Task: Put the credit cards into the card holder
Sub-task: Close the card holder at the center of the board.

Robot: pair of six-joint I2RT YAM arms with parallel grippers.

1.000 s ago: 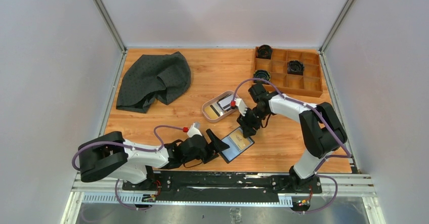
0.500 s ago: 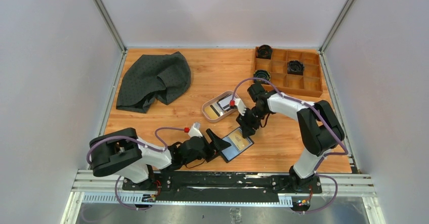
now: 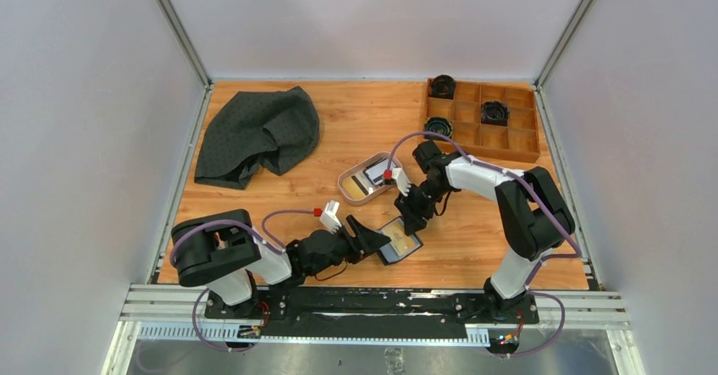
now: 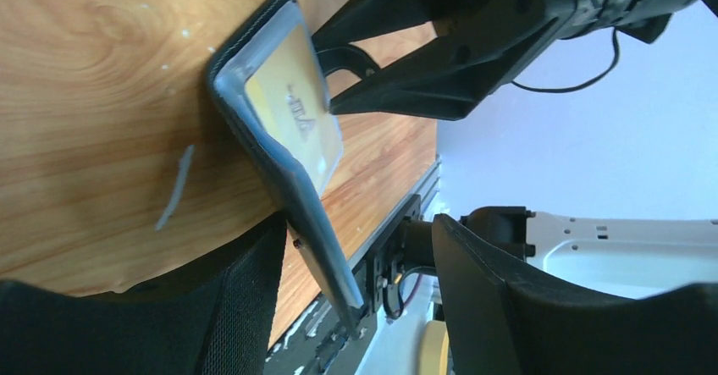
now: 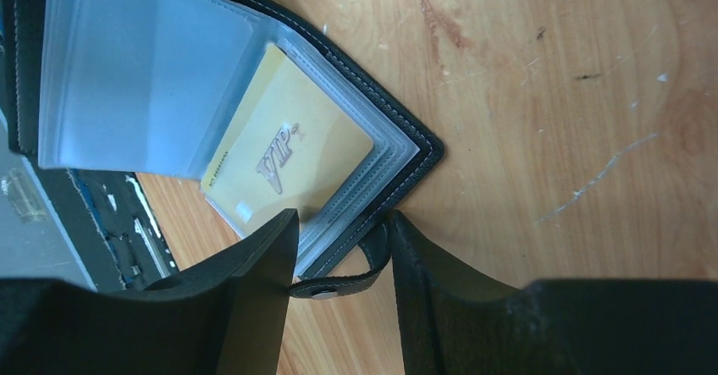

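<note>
Near the bench's [image 3: 474,244] front edge, about midway, we saw one card holder [image 3: 394,249] lying open, with one gold card [image 5: 288,159] in a clear pocket. The left gripper [image 3: 378,241] stood spread astride its raised cover, not closed on it. The right gripper [image 3: 413,223] straddled the strap [image 5: 339,284]; whether it pinched we could not tell. Bare wood lay to the right. Just beyond sat one pinkish tray [image 3: 342,182] of cards we could not count. At the far corners lay one grey cloth [image 3: 258,129] and one wooden box [image 3: 508,142] holding three black round things [image 3: 494,111].
</note>
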